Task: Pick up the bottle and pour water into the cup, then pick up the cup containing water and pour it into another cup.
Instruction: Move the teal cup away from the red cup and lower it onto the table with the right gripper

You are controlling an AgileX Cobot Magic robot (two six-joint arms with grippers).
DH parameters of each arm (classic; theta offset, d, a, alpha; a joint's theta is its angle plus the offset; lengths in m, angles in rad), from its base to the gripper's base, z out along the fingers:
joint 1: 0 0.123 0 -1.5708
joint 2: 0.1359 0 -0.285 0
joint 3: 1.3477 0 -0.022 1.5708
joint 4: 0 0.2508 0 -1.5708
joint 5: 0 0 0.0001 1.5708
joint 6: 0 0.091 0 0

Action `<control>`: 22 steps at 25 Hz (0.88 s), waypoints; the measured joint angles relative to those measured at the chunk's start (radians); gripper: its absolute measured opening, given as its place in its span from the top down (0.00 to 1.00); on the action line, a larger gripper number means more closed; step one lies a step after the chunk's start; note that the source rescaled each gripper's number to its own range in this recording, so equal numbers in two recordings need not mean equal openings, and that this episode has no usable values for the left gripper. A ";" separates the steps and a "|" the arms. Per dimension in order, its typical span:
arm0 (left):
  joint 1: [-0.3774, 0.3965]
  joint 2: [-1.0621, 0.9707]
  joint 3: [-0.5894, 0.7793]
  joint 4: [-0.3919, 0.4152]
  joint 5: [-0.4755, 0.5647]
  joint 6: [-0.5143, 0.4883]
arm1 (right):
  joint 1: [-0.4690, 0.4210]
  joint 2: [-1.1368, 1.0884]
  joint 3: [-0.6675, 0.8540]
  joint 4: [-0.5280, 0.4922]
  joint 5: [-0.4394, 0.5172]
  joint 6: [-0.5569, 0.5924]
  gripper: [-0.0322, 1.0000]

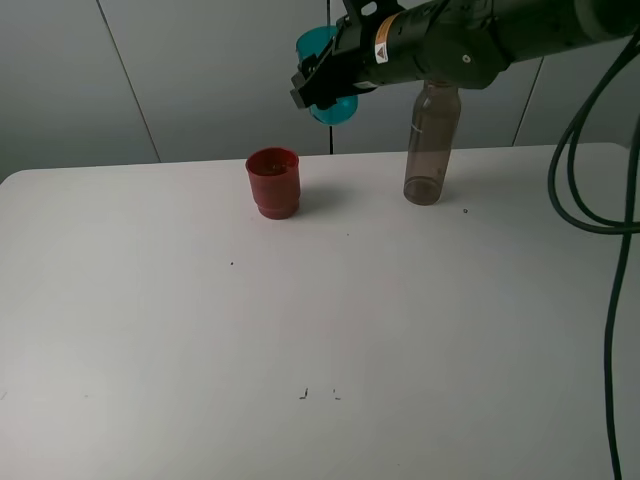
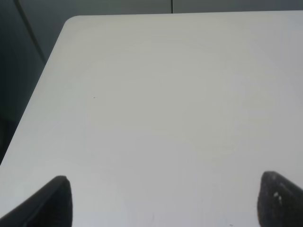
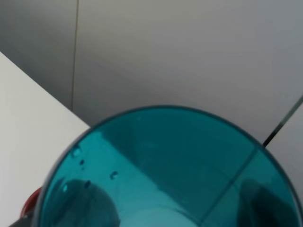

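My right gripper (image 1: pixel 322 85) is shut on the teal cup (image 1: pixel 318 44) and holds it in the air, above and just right of the red cup (image 1: pixel 273 182). The red cup stands upright on the white table (image 1: pixel 200 330). In the right wrist view the teal cup (image 3: pixel 165 156) fills the lower frame, with droplets on its inner wall and my fingers (image 3: pixel 87 203) showing through it. An edge of the red cup (image 3: pixel 29 202) shows beside it. The grey-brown bottle (image 1: pixel 430 150) stands upright on the table behind my right arm. My left gripper (image 2: pixel 163 201) is open over bare table.
Black cables (image 1: pixel 600 200) hang at the right side of the table. A grey panelled wall (image 1: pixel 150 70) runs behind the table's far edge. The left wrist view shows the table's corner (image 2: pixel 71 21).
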 joint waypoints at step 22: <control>0.000 0.000 0.000 0.000 0.000 0.000 | 0.000 -0.198 0.445 0.573 -0.065 -0.350 0.82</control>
